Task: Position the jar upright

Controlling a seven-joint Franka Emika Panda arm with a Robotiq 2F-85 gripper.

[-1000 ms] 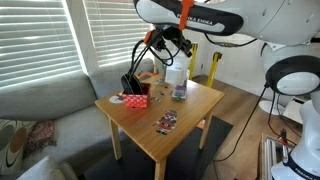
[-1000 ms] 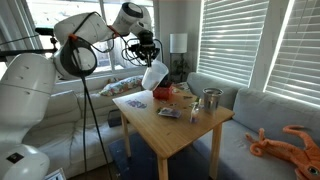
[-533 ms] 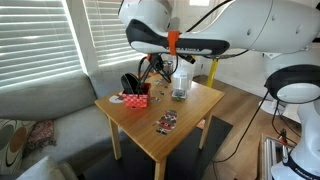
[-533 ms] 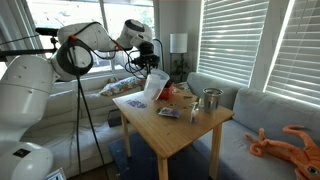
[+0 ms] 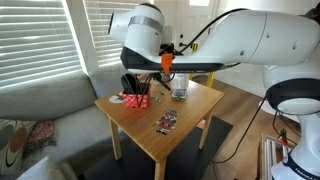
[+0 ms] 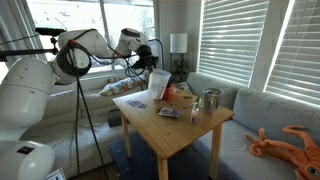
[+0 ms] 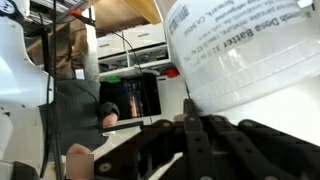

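Jar: the jar (image 6: pixel 158 86) hangs over the far corner of the tabletop (image 6: pixel 178 132), and its printed side fills the upper right of my wrist view (image 7: pixel 250 50).
Fingers: the fingers (image 7: pixel 192 140) are pinching the jar, though I can't see the contact itself.
Change: over the last second I've lowered the jar only slightly and taken out most of its lean, so it now looks close to vertical.
Meaning: I judge the righting nearly done, with set-down and release remaining.
Doubt: I can't tell whether its base touches the tabletop.
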